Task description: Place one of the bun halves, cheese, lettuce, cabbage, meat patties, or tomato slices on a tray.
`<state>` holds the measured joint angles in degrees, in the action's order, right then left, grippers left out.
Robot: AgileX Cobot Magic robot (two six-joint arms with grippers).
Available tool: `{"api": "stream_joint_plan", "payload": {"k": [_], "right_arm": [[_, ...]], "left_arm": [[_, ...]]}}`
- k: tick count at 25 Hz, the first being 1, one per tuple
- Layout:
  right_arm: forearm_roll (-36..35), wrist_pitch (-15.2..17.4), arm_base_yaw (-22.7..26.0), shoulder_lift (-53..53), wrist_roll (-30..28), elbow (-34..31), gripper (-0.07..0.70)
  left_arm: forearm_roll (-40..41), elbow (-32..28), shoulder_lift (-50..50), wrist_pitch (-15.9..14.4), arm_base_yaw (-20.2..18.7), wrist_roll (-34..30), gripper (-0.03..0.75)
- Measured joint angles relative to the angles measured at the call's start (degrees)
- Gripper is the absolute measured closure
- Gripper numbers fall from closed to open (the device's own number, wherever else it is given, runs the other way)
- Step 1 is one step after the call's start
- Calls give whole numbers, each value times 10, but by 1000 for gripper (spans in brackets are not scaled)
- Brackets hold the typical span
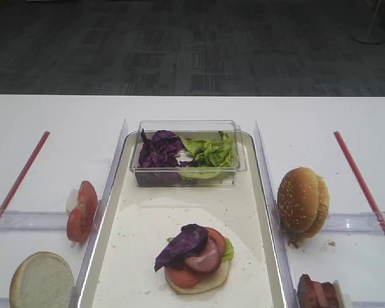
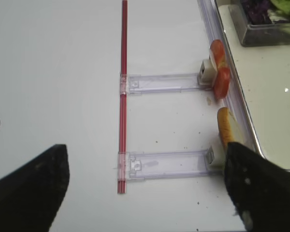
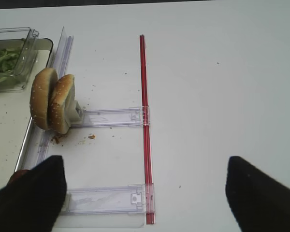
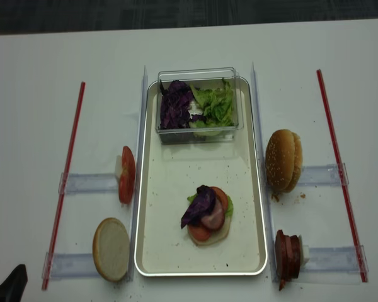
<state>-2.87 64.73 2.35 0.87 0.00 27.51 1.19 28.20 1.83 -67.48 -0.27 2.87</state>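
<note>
Your left gripper (image 2: 145,186) hovers over the table (image 1: 192,112), jaws wide apart, holding nothing; your right gripper (image 3: 145,191) likewise. On the tray (image 4: 176,182), a stack: bun half, tomato slices (image 4: 205,229), meat patty, cabbage (image 4: 198,204).

Two high views share the tray (image 1: 263,212); wrist cameras look down beside it.

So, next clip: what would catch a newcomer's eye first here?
The half-built burger near the front of the tray, topped by a dark purple cabbage leaf. Behind it, a clear box holds purple cabbage beside green lettuce. Sesame bun halves stand on edge right of the tray, tomato slices left.
</note>
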Motion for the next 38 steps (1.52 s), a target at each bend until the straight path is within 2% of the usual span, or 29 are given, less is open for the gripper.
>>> {"api": "stream_joint_plan", "payload": {"k": [5,38], "right_arm": [[0,0,0,0,0,0,-46],[1,0,0,0,0,0,-46]], "left_arm": [[0,0,-26,-4,0,0,117],[-2,-1,-27,-4,0,-2,117]]}}
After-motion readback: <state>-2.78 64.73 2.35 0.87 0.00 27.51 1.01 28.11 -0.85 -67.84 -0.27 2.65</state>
